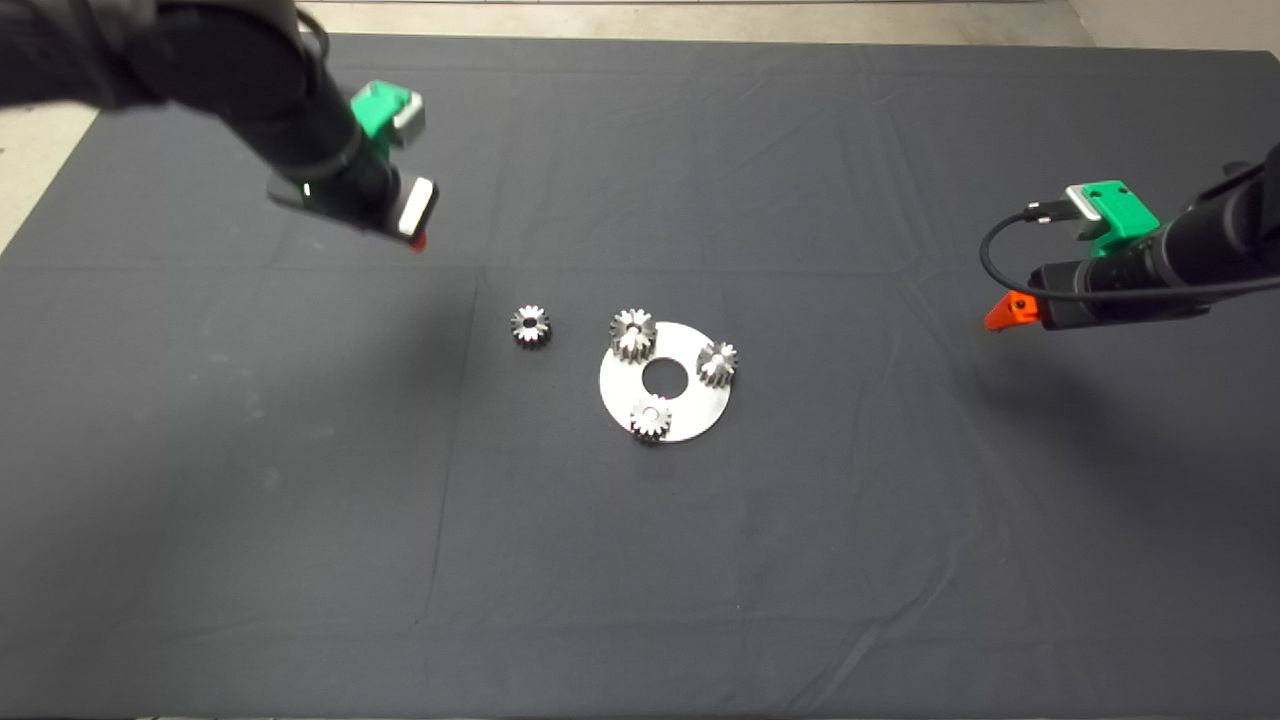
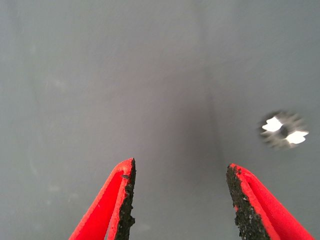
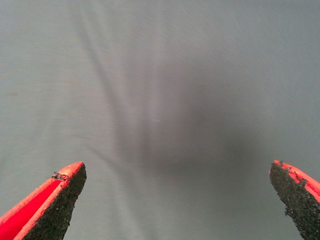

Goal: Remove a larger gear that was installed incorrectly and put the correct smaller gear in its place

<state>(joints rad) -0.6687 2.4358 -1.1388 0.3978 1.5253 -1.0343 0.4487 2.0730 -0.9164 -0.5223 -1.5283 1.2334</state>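
A round silver plate (image 1: 690, 405) with a centre hole lies mid-mat and carries three steel gears. The one on its far-left side looks widest, so I take it as the larger gear (image 1: 633, 333). The other two (image 1: 717, 362) (image 1: 650, 417) are narrower. The loose smaller gear (image 1: 531, 326) lies on the mat just left of the plate and shows blurred in the left wrist view (image 2: 284, 130). My left gripper (image 1: 415, 240) hovers up and to the left of it, open and empty (image 2: 180, 172). My right gripper (image 1: 1005, 312) hangs far to the right, wide open over bare mat (image 3: 176, 167).
The dark mat (image 1: 300, 500) is wrinkled and covers the table. Pale floor shows beyond its far edge and far-left corner (image 1: 40, 150). A black cable loops beside the right wrist (image 1: 990, 260).
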